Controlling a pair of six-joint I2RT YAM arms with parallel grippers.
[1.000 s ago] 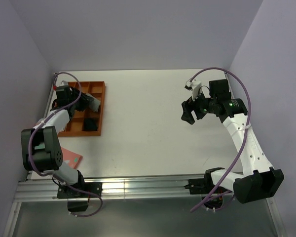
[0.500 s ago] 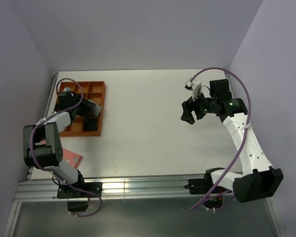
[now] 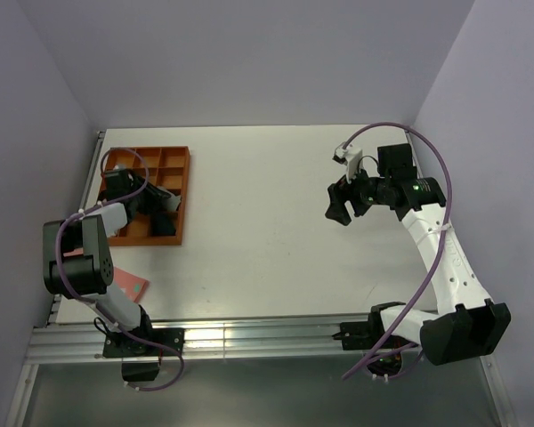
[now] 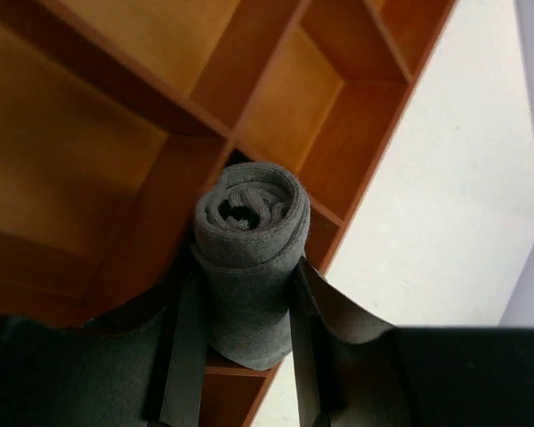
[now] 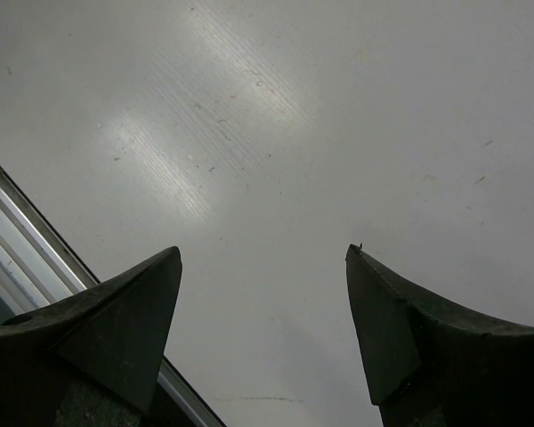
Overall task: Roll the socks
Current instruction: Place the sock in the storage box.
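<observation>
The orange divided tray [image 3: 176,165] lies at 9 o'clock on the worktop [image 3: 258,222], its left rim close to the worktop's left edge and the side wall. From its right rim a wide bare stretch runs toward 3 o'clock as far as the right hand [image 3: 341,203]. That hand hovers over the bare surface with its fingers spread wide and nothing between them, and a metal rail [image 3: 249,336] borders the worktop at 6 o'clock. The left hand [image 3: 149,197] reaches over the tray's middle cells, pinching the rolled grey sock [image 4: 249,240] by its sides with the spiral end pointing back toward the wrist. The roll hangs over a cell along the tray's right rim; whether it touches the wood I cannot tell. A dark bundle [image 3: 163,224] fills the cell at the tray's 5 o'clock corner. Since a second ago the left hand has sunk lower over the tray, while the right arm has kept its place.
</observation>
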